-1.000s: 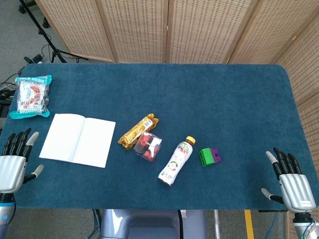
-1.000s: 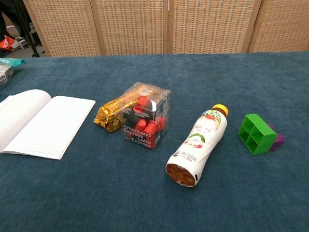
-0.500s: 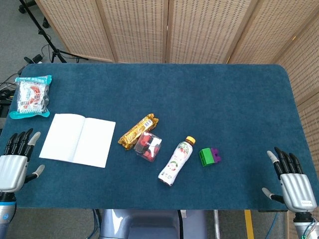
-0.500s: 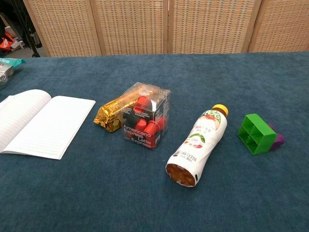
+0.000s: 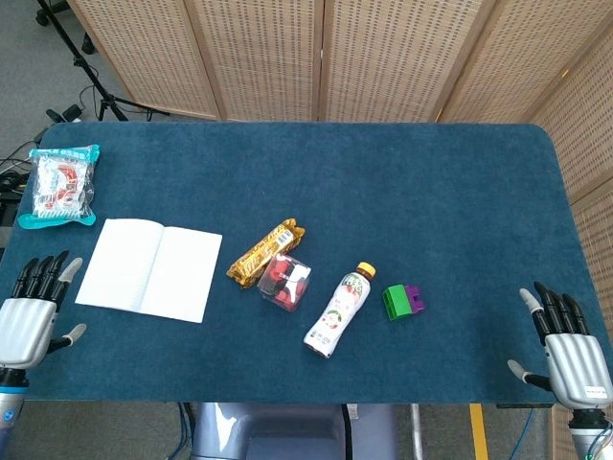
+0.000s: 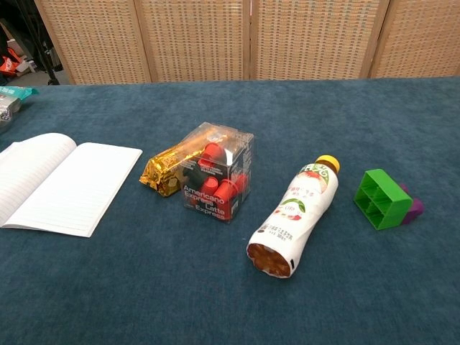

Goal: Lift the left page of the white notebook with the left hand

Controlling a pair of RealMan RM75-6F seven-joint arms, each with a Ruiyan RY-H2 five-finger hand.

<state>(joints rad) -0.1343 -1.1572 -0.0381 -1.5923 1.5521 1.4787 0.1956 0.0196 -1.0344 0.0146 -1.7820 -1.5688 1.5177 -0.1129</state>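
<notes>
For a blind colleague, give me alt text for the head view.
An open white lined notebook lies flat on a blue felt table; the open left hand and right hand wait at the near corners.

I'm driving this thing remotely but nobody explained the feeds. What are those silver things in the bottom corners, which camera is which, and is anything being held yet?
The silver things are the robot's two mechanical hands. The top-down picture is from its head camera: the left hand sits at the lower left corner, the right hand at the lower right. Both have their fingers apart and hold nothing.

The low, close picture is from the chest camera, looking across the table; no hand shows in it.

On the blue table lie an open white notebook near the left hand, a snack packet behind it, a gold wrapper, a clear box of red capsules, a bottle on its side, and a green block against a purple one.

The notebook's left page bows up near the spine, untouched.
</notes>
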